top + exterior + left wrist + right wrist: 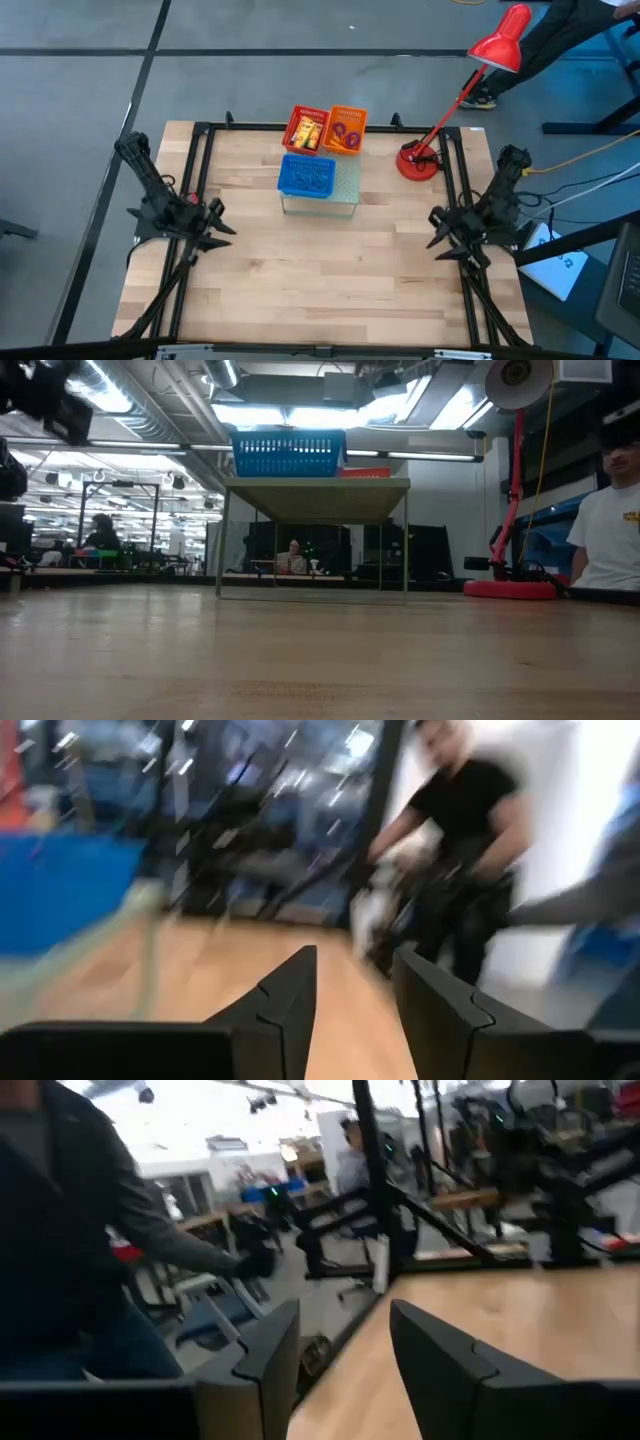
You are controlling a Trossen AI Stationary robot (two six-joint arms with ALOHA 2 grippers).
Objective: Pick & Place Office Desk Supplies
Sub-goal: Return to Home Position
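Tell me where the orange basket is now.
In the high view, the orange basket sits on the shelf at the table's far middle, between the red basket and the lamp, behind the blue basket.

Shelf (346,186) sits back-centre on bench (320,280), lamp (418,162) to its right. On shelf: front basket (306,176), rear-left basket (308,128) and rear-right basket (346,130) behind it. Left hand (215,225) at left edge, right hand (440,232) at right edge.

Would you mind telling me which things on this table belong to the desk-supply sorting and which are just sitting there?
Job:
- yellow blocks in the red basket
- small loops in the orange basket
- blue basket, contents unclear

Just there:
- red desk lamp
- person beyond the table
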